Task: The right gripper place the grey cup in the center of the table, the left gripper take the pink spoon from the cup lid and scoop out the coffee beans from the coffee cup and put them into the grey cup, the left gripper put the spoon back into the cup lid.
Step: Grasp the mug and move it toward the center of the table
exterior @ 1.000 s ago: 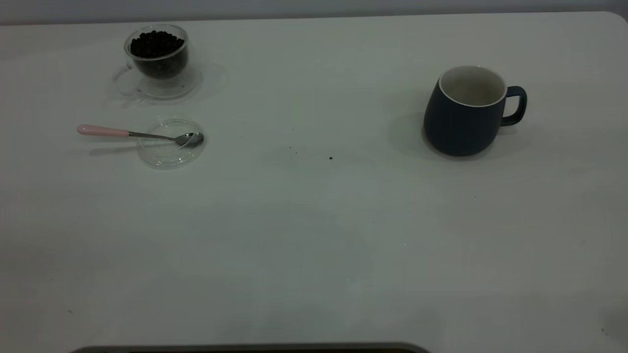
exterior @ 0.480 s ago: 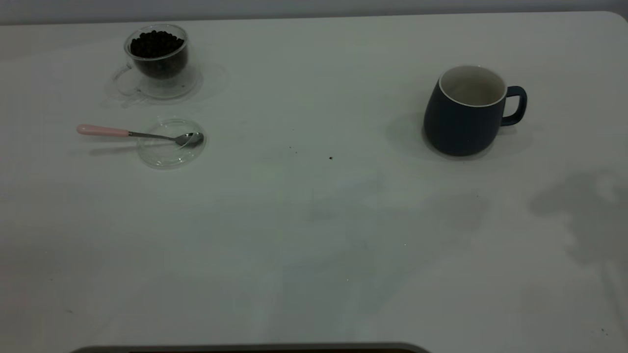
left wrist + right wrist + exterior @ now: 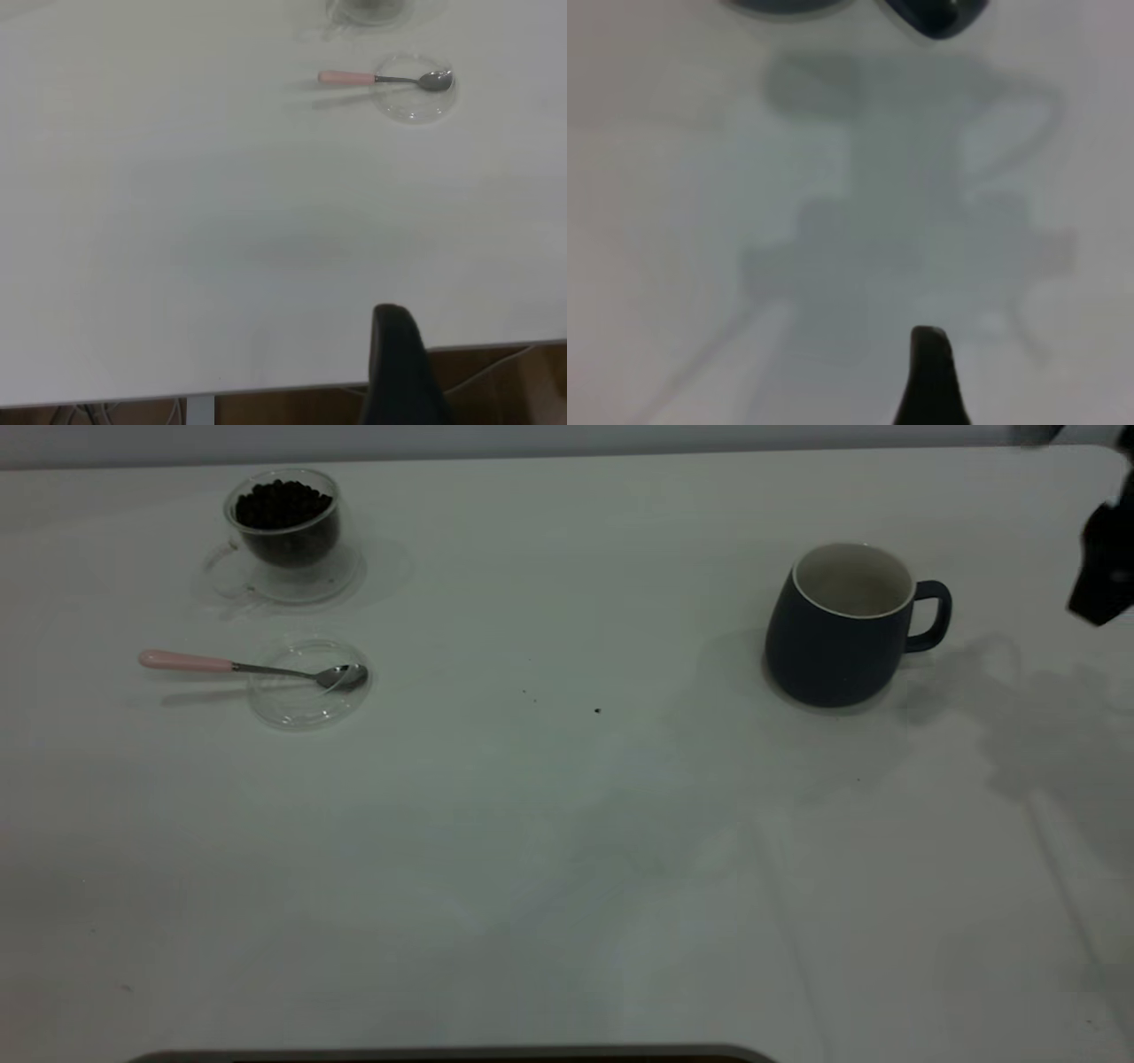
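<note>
On the white bench (image 3: 567, 850), seen from outside the rig, the grey cup (image 3: 842, 633) stands upright, handle turned away from the coffee cup (image 3: 283, 522) far across the surface. The coffee cup, heaped with coffee beans (image 3: 282, 503), sits on its clear saucer (image 3: 345, 576). Well apart from the grey cup and just in front of the saucer lies the cup lid (image 3: 306, 686), with the pink spoon (image 3: 252, 667) resting across it, bowl inside the lid and pink handle jutting past its rim, away from the grey cup. The right hand (image 3: 1103, 567) hangs at the picture's edge beyond the grey cup's handle, clear of it; whether its fingers are spread or pressed together cannot be told.

From the left wrist, one dark finger of the left hand (image 3: 399, 372) shows over the bench edge, far from the spoon (image 3: 381, 79) and lid (image 3: 415, 93); its state cannot be told.

From the right wrist, a single dark fingertip shows above the bench, the grey cup's handle (image 3: 935, 16) beyond it.
</note>
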`<action>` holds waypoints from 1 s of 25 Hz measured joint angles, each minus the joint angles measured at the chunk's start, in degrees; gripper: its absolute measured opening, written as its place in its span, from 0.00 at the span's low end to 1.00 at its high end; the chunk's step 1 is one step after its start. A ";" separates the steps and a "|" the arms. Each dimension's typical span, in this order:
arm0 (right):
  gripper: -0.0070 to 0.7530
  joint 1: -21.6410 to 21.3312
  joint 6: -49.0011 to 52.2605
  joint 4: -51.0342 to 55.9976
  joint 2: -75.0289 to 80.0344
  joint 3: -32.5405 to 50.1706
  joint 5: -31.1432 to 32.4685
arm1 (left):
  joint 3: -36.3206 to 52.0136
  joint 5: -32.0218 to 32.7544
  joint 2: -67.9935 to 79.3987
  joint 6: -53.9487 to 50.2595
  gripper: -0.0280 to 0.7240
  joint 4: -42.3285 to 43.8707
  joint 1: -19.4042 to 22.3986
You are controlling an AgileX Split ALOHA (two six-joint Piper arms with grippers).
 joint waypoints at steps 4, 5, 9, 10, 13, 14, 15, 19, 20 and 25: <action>0.79 0.04 -2.68 -5.57 6.80 -4.78 -1.39 | 0.00 0.00 0.00 0.00 0.72 0.00 0.00; 0.79 0.04 -2.88 -6.88 8.24 -5.84 -1.76 | 0.00 0.00 0.00 0.00 0.72 0.00 0.00; 0.79 0.33 -3.89 -10.90 12.27 -8.75 -3.44 | 0.00 0.00 0.00 0.00 0.72 0.00 0.00; 0.79 0.67 -4.30 -11.16 13.05 -9.12 -4.14 | 0.00 0.00 0.00 0.00 0.72 0.00 0.00; 0.79 2.51 -5.80 -11.49 14.56 -9.42 -7.16 | 0.00 0.00 0.00 0.00 0.72 0.00 0.00; 0.79 3.28 -5.96 -11.52 14.87 -9.44 -8.25 | 0.00 0.00 0.00 0.00 0.72 0.00 0.00; 0.79 3.83 -6.07 -11.52 15.13 -9.44 -9.18 | 0.00 0.00 0.00 0.00 0.72 0.00 0.00; 0.79 6.30 -6.12 -11.52 15.90 -9.44 -12.62 | 0.00 0.00 0.00 0.00 0.72 0.00 0.00; 0.79 6.92 -5.95 -11.52 16.05 -9.44 -13.09 | 0.00 0.00 0.00 0.00 0.72 0.00 0.00; 0.79 10.25 -5.47 -11.09 16.24 -9.48 -14.10 | 0.00 0.00 0.00 0.00 0.72 0.00 0.00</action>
